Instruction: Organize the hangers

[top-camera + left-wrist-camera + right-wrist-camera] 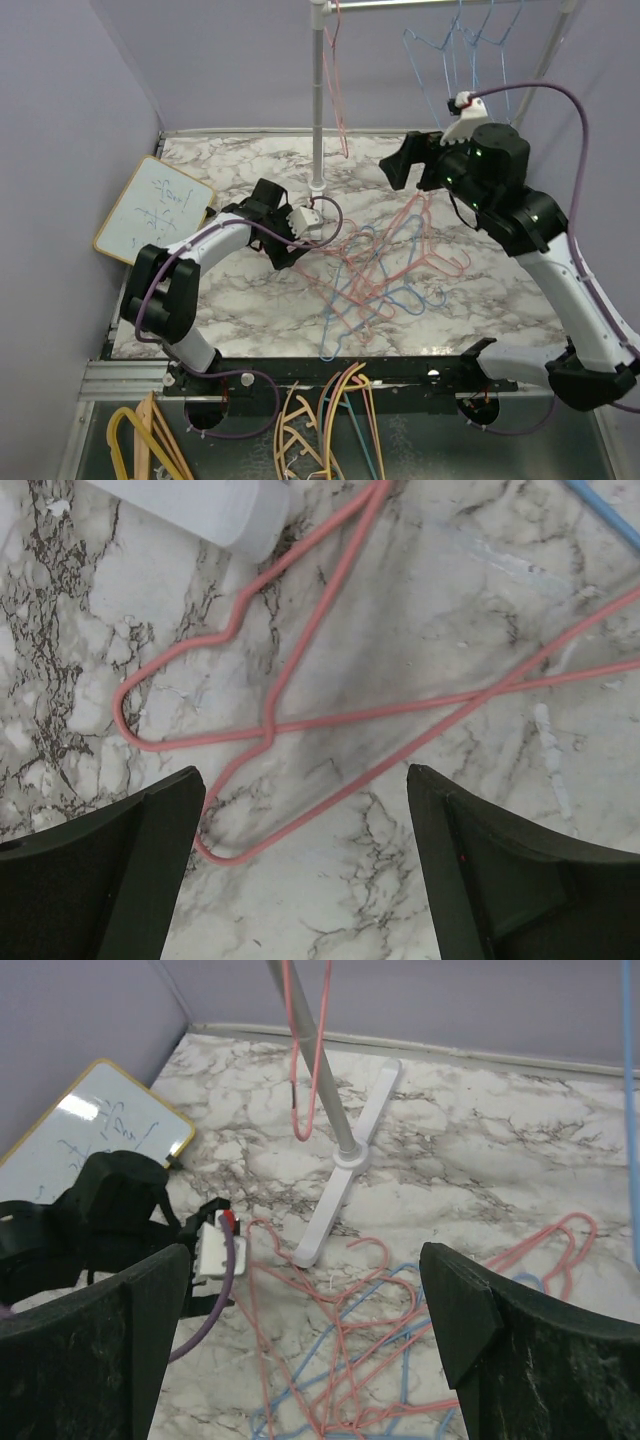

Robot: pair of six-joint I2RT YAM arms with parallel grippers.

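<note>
A tangled pile of pink and light blue wire hangers [385, 265] lies on the marble table right of centre; it also shows in the right wrist view [400, 1360]. One pink hanger [335, 80] hangs on the rack rail, and several blue hangers [470, 45] hang further right. My left gripper [296, 243] is open and low over the pile's left edge. In the left wrist view the rounded ends of pink hangers lie between and just beyond its open, empty fingers [305, 820]. My right gripper [402, 165] is raised above the pile, open and empty [305, 1300].
The white rack pole [318, 100] stands at centre back, its foot [350, 1175] close to the left gripper. A whiteboard [155, 210] leans at the left wall. Thicker yellow and orange hangers [320, 420] lie in the tray below the table's near edge.
</note>
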